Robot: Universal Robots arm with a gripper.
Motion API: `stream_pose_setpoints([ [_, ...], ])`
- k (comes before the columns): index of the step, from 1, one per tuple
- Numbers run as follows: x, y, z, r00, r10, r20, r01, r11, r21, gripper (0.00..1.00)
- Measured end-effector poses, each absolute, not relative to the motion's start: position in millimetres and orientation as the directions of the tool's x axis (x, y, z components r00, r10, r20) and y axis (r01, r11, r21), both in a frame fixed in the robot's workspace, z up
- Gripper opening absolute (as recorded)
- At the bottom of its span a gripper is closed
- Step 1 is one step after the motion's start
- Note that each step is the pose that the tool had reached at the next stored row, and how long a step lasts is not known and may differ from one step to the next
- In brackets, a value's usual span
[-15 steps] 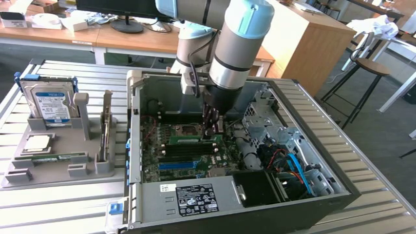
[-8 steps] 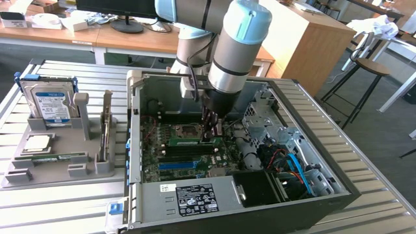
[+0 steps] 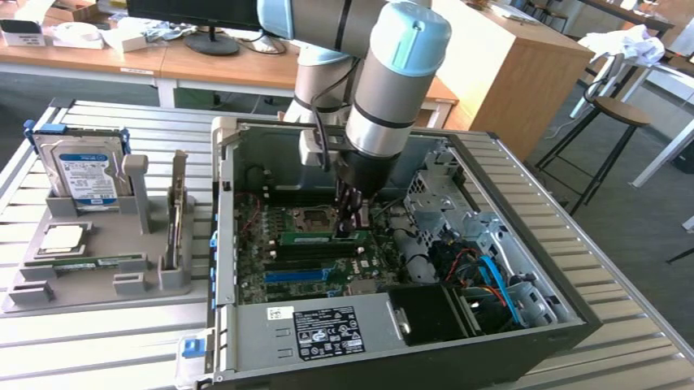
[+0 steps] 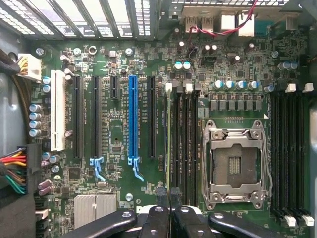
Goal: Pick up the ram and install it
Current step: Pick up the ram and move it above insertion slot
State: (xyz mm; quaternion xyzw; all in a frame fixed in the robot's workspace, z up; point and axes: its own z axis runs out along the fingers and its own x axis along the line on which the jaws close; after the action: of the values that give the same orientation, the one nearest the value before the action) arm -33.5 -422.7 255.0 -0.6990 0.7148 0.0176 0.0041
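Note:
The ram [image 3: 323, 237] is a thin green stick held on edge just above the motherboard [image 3: 282, 276] inside the open computer case [image 3: 521, 341]. It sits right beside the empty processor socket [image 3: 312, 218]. My gripper [image 3: 349, 231] reaches straight down into the case and is shut on the ram. The wrist view looks down the ram's pale top edge [image 4: 169, 134], which lines up with the black memory slots [image 4: 185, 144] next to the socket [image 4: 233, 166]. My black fingertips [image 4: 161, 192] pinch it there. Whether it is seated in a slot I cannot tell.
On the exterior view's left, a grey holder [image 3: 32, 296] carries a hard drive [image 3: 81, 166], a silver processor chip [image 3: 60, 238] and a flat green board [image 3: 96, 263]. Cables [image 3: 488, 272] and a drive cage [image 3: 444, 203] crowd the case. A blue card slot [image 4: 132, 119] lies near the memory slots.

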Motion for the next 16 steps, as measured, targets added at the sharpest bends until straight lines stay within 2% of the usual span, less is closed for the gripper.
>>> stream_pose_setpoints([
  [16,-34.3,-420.4,248.6,-0.022,-0.999,-0.03,-1.0,0.022,0.019,0.11],
])
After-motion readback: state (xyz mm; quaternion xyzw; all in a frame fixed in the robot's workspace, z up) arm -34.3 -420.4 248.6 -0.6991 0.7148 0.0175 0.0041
